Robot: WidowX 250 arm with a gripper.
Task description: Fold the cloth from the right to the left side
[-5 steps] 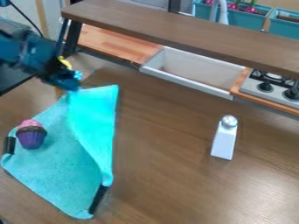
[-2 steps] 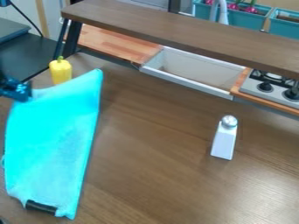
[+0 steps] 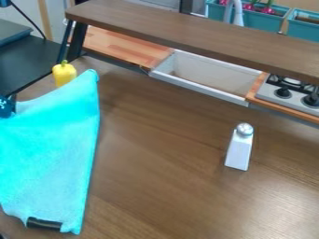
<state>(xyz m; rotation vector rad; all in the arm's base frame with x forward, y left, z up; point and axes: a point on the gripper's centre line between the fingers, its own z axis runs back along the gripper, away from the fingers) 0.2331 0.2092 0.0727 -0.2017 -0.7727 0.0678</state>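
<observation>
At the left edge of the camera view is my gripper [image 3: 7,107], shut on the upper left edge of the turquoise cloth [image 3: 53,154]. The cloth spreads down from there across the left side of the table, its right edge running nearly straight from top to bottom. A black clip or band lies along its lower edge. The cloth's left part is cut off by the view's edge.
A yellow pepper [image 3: 64,73] stands just behind the cloth's top. On the right of the table [image 3: 162,172] is a white shaker with a metal top [image 3: 239,147]. Behind are a raised wooden shelf [image 3: 187,32], a sink [image 3: 205,77] and a stove [image 3: 289,93].
My gripper has moved left and down with the cloth in it, drawing the right part over leftward. The purple cupcake has gone from sight, and the yellow pepper has been uncovered.
</observation>
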